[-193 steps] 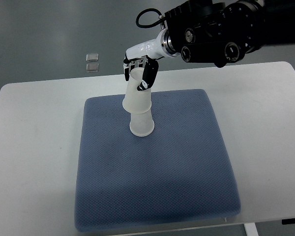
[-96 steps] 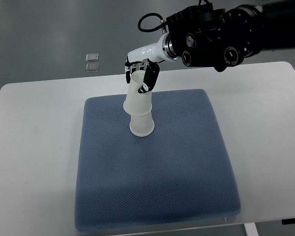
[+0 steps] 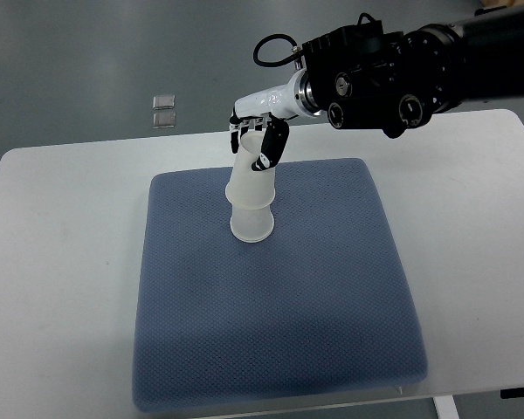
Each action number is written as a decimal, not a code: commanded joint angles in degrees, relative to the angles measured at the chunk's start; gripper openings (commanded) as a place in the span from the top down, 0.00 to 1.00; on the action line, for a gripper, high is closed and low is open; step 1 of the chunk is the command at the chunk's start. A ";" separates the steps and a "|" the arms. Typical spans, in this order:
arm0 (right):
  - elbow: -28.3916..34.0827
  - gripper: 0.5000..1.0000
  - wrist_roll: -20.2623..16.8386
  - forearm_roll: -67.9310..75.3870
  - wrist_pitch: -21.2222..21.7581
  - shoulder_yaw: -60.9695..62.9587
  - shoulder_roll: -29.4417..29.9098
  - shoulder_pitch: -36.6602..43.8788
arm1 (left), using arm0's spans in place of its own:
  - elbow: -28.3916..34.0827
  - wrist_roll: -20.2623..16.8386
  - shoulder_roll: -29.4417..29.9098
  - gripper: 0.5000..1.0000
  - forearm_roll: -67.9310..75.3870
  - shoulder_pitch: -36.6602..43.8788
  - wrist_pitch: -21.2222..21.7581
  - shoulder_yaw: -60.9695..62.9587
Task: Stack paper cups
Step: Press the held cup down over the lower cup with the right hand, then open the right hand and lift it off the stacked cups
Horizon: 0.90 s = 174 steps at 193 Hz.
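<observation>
Since the earlier frames the upper paper cup [image 3: 249,179] has come more upright and seated further over the lower paper cup [image 3: 251,223]; my right robot hand [image 3: 258,140] has shifted slightly right with it. The right robot hand is curled on the upper cup near its closed top, fingers [image 3: 268,148] wrapped down the wall. Both cups stand inverted directly below the hand, on the blue mat [image 3: 279,332] toward its far side.

Assessment: the cups look light, thin-walled and easily crushed, and the smooth sides could slip. I would hold high on the wall with gentle pressure. The stack leans a little, so an abrupt release could tip it.

Clearance: mat and white bench [image 3: 61,262] lie open on all sides of the hand. Two small clear items [image 3: 163,110] lie on the floor beyond the bench, well apart to the hand's left.
</observation>
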 commanded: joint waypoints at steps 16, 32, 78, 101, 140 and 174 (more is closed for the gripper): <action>0.00 0.63 -0.04 0.06 -0.91 -0.07 0.00 -0.81 | 0.00 0.01 0.00 0.00 0.00 0.00 0.00 -0.02; 0.00 0.59 0.05 -0.03 -1.18 -0.07 0.00 -1.25 | 0.00 0.01 0.00 0.00 0.00 0.00 0.00 -0.02; -0.44 0.58 0.05 0.06 -1.62 -0.07 0.00 -2.22 | 0.00 0.01 0.00 0.00 0.00 0.00 0.00 -0.02; -0.62 0.57 -0.04 -0.03 -2.41 -0.07 0.00 -2.74 | 0.00 0.01 0.00 0.00 0.00 0.00 0.00 -0.02; -0.70 0.50 -0.04 0.06 -2.58 -0.07 0.00 -3.27 | 0.09 0.01 0.00 0.00 0.00 0.00 0.00 -0.02; -0.70 0.48 -0.04 0.06 -3.11 -0.07 0.00 -3.36 | 0.00 0.01 0.00 0.00 0.00 0.00 0.00 -0.02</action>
